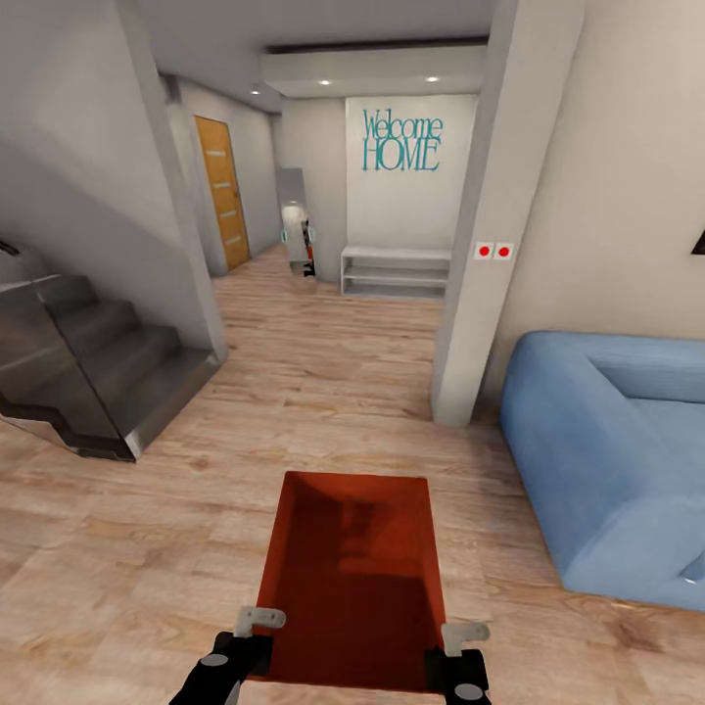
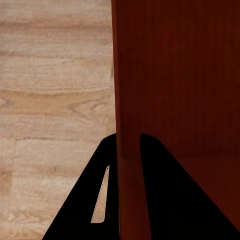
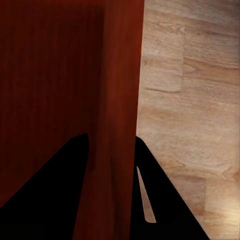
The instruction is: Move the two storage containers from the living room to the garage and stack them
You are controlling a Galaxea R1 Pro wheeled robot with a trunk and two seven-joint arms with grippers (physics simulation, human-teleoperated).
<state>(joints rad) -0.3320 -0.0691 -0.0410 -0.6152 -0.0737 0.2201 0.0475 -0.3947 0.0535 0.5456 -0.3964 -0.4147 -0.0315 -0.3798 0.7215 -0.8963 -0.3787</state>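
Carry leg, indoors on light wood-plank flooring (image 1: 127, 548). One storage container (image 1: 352, 568), orange-red, open-topped, is held out in front of the trunk above the planks, its long axis running straight away from the robot toward the hallway. Left gripper (image 1: 257, 627) sits at the container's near left corner, right gripper (image 1: 460, 636) at the near right corner; each is pinching a side wall, one finger inside the bin and one outside. Left wrist view confirms: the container wall (image 2: 131, 150) runs up between the two dark fingers (image 2: 170, 190), pressed in from both sides, planks visible beyond the outer one. Right wrist view mirrors it, the wall (image 3: 117, 150) clamped between the fingers (image 3: 55, 190). Both arms are equally near, the grip symmetric about the bin's near end, so most of the bin's length projects forward of the two hands. The second container is not seen here. Ahead: a grey pillar (image 1: 490, 245) just right of the path, a blue sofa (image 1: 617, 460) further right, a dark staircase (image 1: 88, 372) left, a white shelf (image 1: 397, 271) under "Welcome HOME" lettering (image 1: 401, 142), a wooden door (image 1: 223, 191) down the hall on the left. My judgement: transport is under way and the garage not yet reached; the far end of the bin leads, so it is that end that needs room past the pillar and stair edge.
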